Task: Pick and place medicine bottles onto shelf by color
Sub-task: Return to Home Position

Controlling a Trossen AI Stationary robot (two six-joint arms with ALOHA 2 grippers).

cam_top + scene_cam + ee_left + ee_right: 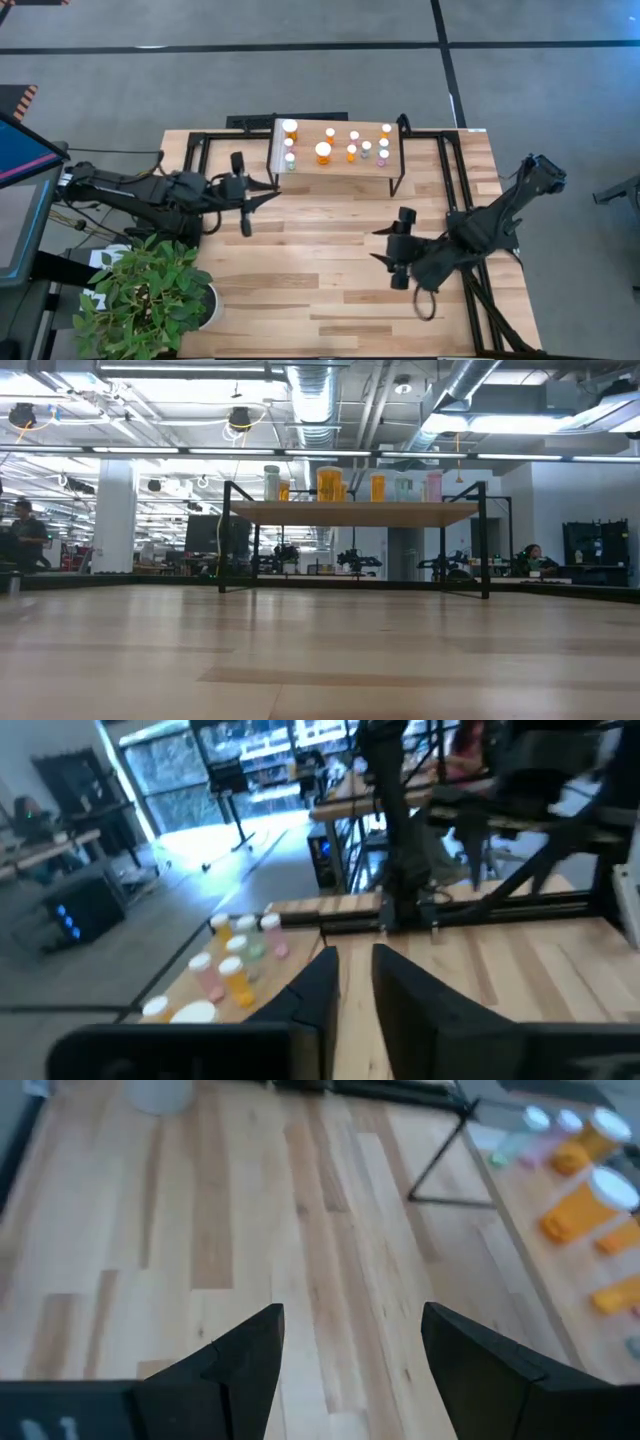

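Medicine bottles (323,152) stand on the shelf (310,165) at the tabletop's far edge: likely light, stiff, slick, best pinched round the body. Left hand (272,196) nearly closed, right hand (380,247) spread, both empty.

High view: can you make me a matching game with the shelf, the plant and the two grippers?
Things:
1. shelf
2. plant
3. left gripper
4. right gripper

Clues:
A. fingers wide open, on the picture's right
B. carries the medicine bottles
C. leafy and green
D. close by the shelf's pale end

Pairs: 1-B, 2-C, 3-D, 4-A
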